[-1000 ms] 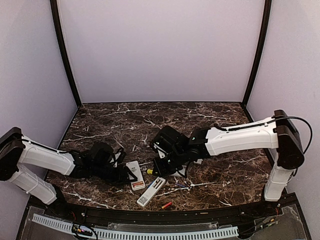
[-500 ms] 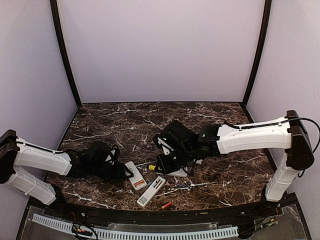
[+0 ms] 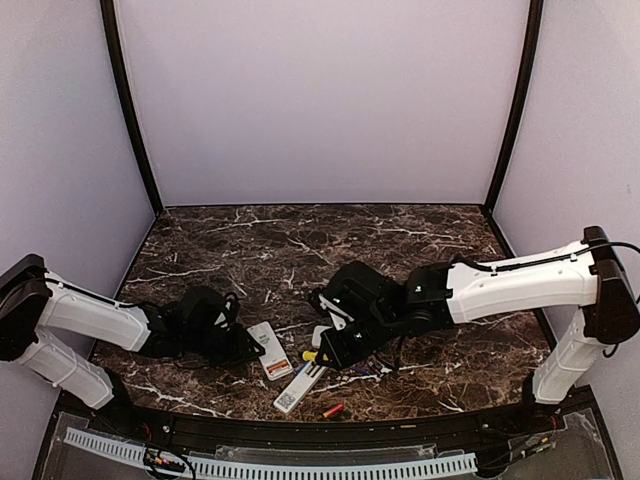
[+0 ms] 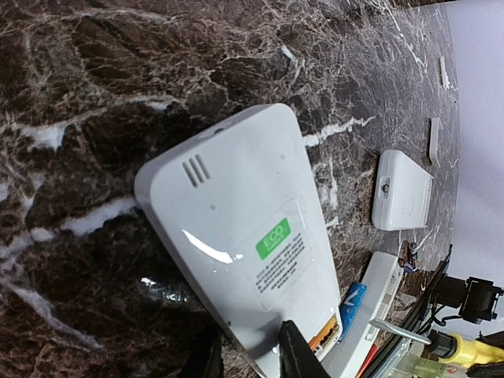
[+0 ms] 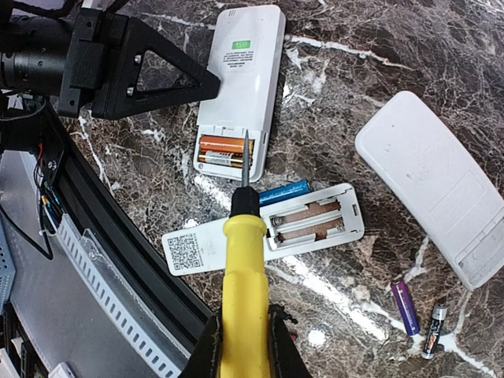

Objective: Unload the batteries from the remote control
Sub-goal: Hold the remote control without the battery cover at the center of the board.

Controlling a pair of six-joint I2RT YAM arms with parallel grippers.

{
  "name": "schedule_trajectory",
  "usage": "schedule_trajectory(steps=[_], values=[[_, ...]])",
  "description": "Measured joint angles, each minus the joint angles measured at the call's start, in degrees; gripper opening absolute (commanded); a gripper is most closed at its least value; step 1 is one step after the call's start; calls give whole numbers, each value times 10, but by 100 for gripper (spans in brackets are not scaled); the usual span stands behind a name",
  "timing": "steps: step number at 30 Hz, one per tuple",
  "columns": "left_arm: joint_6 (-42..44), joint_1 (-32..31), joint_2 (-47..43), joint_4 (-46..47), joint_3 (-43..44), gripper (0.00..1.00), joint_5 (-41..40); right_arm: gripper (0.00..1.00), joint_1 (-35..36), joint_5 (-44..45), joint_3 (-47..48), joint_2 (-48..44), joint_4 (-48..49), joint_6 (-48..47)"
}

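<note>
A white remote control [image 5: 240, 79] lies back-up with its compartment open and two orange batteries [image 5: 220, 150] inside. My right gripper [image 5: 244, 339] is shut on a yellow-handled screwdriver [image 5: 246, 291] whose tip hovers near those batteries. My left gripper [image 4: 250, 354] straddles this remote's [image 4: 244, 228] near edge, one finger on top; a firm grip is unclear. A second remote [image 5: 268, 228] has an empty compartment, and a blue battery [image 5: 283, 191] lies beside it. From above, the left gripper [image 3: 240, 345] touches the remote [image 3: 270, 350] and the right gripper [image 3: 340, 345] hangs just right of it.
A third white remote [image 5: 429, 185] lies right of the others. A purple battery [image 5: 403, 305] and a dark one [image 5: 435, 323] lie near it, a red one [image 3: 333, 410] by the black front rail [image 3: 320, 430]. Small white covers [image 4: 433, 142] lie farther out.
My right arm has come forward with the screwdriver, bringing its tip over the open remote. The left gripper's jaws have narrowed at the remote's edge.
</note>
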Motion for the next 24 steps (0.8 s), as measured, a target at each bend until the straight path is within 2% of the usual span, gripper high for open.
schedule_trajectory(steps=[9, 24], values=[[-10, 0, -1, 1, 0, 17, 0, 0, 12, 1, 0, 1, -2, 8], [-10, 0, -1, 3, 0, 15, 2, 0, 12, 2, 5, 23, -17, 19]])
